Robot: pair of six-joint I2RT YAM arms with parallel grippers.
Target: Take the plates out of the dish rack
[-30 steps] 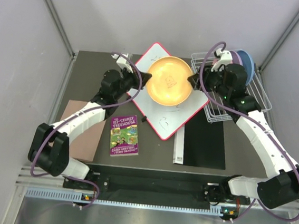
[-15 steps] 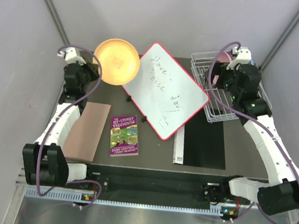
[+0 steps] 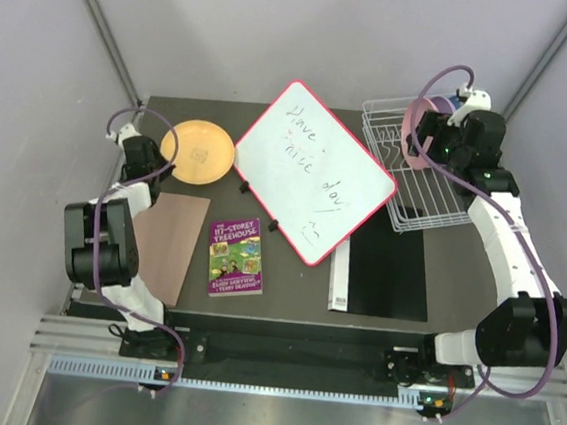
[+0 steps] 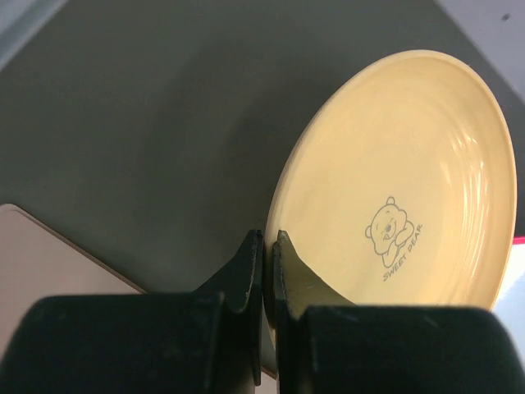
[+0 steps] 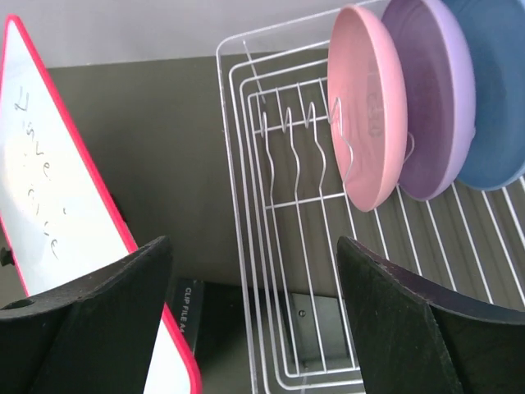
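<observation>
Pinching the orange-yellow plate (image 4: 402,213) by its near rim, the left gripper (image 4: 264,246) has its fingers drawn in to a thin slit with the plate's edge caught between them. An edge grip suits a shallow dish like this, since there is nothing else on it to take hold of. The plate sits tilted over the far left corner of the table (image 3: 458,280), just beside the red-rimmed whiteboard (image 3: 313,170) and apart from it. From where I stand I cannot say whether its far edge touches the tabletop. That bare corner looks like the chosen drop spot, well apart from the rack, so I'd judge this plate is at the point of being laid down and let go.

Over on the other side, the right gripper (image 5: 254,246) hangs above the white wire dish rack (image 3: 430,199), fingers spread wide and holding nothing. It looks down the row of tines at the pink plate (image 5: 367,107), the lilac plate (image 5: 435,90) and the light blue plate (image 5: 496,82). They stand on edge at the rack's far end, each overlapping the next, with the pink one nearest the empty tines. That makes it the easy one to reach, and the wide fingers seem readied for its rim. One of four is out.
</observation>
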